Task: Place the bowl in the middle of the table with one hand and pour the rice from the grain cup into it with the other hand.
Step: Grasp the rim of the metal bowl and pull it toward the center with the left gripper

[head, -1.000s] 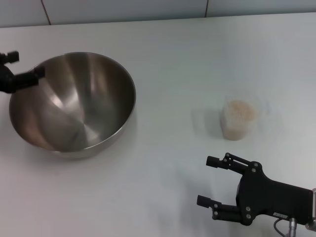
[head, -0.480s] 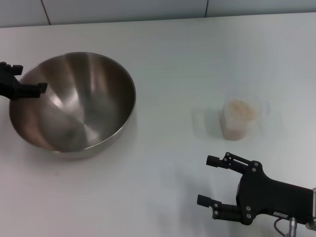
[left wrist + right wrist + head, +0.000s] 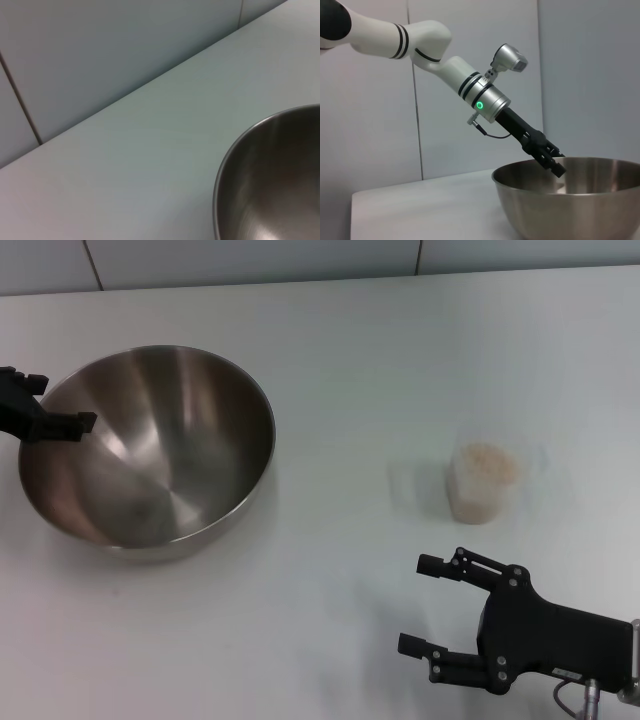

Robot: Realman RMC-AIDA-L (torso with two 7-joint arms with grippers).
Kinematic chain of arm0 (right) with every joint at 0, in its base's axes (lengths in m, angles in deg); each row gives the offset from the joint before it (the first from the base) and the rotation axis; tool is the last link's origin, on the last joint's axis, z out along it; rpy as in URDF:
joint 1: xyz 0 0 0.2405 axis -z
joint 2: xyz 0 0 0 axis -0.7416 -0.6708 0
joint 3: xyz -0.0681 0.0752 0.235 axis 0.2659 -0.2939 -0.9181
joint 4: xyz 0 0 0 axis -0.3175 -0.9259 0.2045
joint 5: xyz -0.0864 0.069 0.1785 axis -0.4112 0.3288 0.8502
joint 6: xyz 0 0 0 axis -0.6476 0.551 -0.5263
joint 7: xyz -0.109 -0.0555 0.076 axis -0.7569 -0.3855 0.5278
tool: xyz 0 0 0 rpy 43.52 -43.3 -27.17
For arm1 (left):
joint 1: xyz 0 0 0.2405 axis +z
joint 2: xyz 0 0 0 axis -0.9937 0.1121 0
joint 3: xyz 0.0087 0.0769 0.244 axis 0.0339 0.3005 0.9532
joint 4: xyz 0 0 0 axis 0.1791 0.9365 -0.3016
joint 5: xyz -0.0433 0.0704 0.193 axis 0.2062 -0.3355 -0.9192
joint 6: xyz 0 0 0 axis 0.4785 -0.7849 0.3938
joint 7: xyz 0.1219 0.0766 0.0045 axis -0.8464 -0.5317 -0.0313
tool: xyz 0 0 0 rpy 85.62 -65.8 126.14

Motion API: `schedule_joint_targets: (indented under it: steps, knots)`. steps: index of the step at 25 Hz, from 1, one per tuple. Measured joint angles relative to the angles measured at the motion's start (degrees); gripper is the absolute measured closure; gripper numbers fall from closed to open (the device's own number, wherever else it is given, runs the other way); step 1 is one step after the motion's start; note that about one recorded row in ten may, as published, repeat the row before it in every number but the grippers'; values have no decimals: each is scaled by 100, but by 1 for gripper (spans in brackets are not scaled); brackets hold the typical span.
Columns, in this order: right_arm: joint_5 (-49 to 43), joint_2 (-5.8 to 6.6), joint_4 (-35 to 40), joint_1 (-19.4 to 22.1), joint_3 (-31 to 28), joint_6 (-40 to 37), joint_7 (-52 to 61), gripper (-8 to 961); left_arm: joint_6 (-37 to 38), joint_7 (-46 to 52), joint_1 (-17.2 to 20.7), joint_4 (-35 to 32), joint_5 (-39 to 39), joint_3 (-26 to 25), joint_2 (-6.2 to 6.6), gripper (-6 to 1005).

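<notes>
My left gripper (image 3: 55, 405) sat at the far-left rim of the bowl (image 3: 150, 450), fingers spread either side of the rim, one tip inside and one outside; I couldn't tell if they touched it. The bowl stood on the left part of the table (image 3: 330, 360). The grain cup (image 3: 484, 483), holding rice (image 3: 486, 462), stood well apart on the right. My right gripper (image 3: 425, 605) hovered near the cup, fingers spread, holding nothing.

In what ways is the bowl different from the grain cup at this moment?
The bowl is shiny steel and much wider; the grain cup is small and clear. The bowl is empty, the grain cup holds rice. The left gripper is at the bowl's rim; no gripper touches the grain cup. Both stand upright on the table.
</notes>
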Motion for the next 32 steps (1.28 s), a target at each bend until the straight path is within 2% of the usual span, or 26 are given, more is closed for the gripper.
schedule_joint_targets:
  steps: [6,15,20,30,32]
  knots:
    - [0,5,5,-15,-14,4,0,139,12,19,1,-1,-112,208,1,193]
    - [0,5,16,-46,-55,4,1,139,19,101,-58,-9,-119,198,-4,198]
    - [0,10,26,-52,-63,1,1,140,19,159,-111,-9,-167,212,-4,425]
    - [0,14,36,-52,-66,-9,1,140,29,254,-142,-13,-182,208,8,694]
    - [0,14,36,-52,-66,-7,1,140,29,259,-144,-18,-182,203,9,826]
